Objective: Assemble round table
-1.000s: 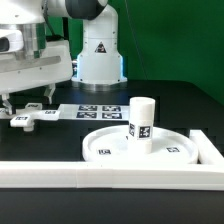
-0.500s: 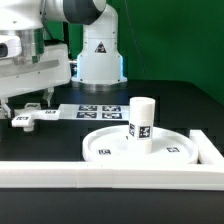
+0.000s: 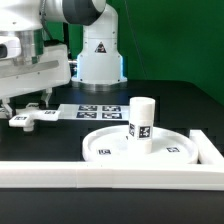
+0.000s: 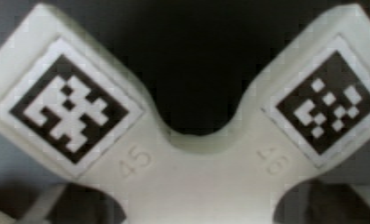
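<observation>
The large rimmed round disc (image 3: 110,146) lies flat at the front of the table. The short thick cylinder post (image 3: 141,122) stands upright on it. The small cross-shaped piece (image 3: 27,119) lies on the table at the exterior view's left. My gripper (image 3: 28,106) hangs right over it, fingers spread wide on either side, open and holding nothing. In the wrist view the cross-shaped piece (image 4: 185,170) fills the picture from very close, with two square tags on its arms. My fingertips do not show clearly there.
The marker board (image 3: 95,110) lies behind the disc, beside the cross-shaped piece. A long white border bar (image 3: 100,176) runs along the front and another (image 3: 208,146) stands at the exterior view's right. The robot base (image 3: 98,55) is at the back.
My gripper has come down a little toward the cross-shaped piece. The disc, post and cross-shaped piece have not moved.
</observation>
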Controlling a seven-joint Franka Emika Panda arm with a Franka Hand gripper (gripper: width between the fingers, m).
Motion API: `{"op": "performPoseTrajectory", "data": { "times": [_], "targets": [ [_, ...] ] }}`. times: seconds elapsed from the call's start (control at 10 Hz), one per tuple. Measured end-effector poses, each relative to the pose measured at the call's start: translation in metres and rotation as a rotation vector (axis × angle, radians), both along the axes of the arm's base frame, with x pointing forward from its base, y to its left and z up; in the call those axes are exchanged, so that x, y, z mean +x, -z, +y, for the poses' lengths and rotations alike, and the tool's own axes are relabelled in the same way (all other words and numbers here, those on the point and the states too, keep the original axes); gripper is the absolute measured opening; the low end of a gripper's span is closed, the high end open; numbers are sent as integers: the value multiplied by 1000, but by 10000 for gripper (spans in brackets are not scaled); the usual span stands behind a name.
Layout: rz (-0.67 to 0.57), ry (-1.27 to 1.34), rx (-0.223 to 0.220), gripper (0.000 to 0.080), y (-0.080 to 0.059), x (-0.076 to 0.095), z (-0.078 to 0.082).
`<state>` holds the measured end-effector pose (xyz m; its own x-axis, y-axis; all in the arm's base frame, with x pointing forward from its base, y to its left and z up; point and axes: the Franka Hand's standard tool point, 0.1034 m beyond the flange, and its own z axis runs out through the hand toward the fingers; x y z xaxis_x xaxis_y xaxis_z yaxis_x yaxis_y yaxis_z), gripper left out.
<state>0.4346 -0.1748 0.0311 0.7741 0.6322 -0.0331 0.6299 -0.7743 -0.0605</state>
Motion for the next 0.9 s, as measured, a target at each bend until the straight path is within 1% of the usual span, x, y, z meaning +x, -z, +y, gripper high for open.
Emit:
{"op": "performPoseTrajectory", "data": {
  "times": [0.1, 0.2, 0.3, 0.4, 0.5, 0.6, 0.7, 0.8, 0.9],
  "targets": [
    [-3, 0, -1, 427, -1, 1, 0],
    [-4, 0, -1, 427, -2, 1, 0],
    [-8, 0, -2, 384, -3, 2, -1],
    [-14, 0, -4, 239, -5, 4, -1],
    [-24, 0, -8, 239, -9, 7, -2],
    [-33, 1, -12, 56, -11, 9, -4],
    [-29, 0, -10, 17, -9, 8, -3],
    [-23, -7, -7, 5, -8, 9, 2],
    [-23, -6, -7, 5, -8, 8, 1]
  ]
}}
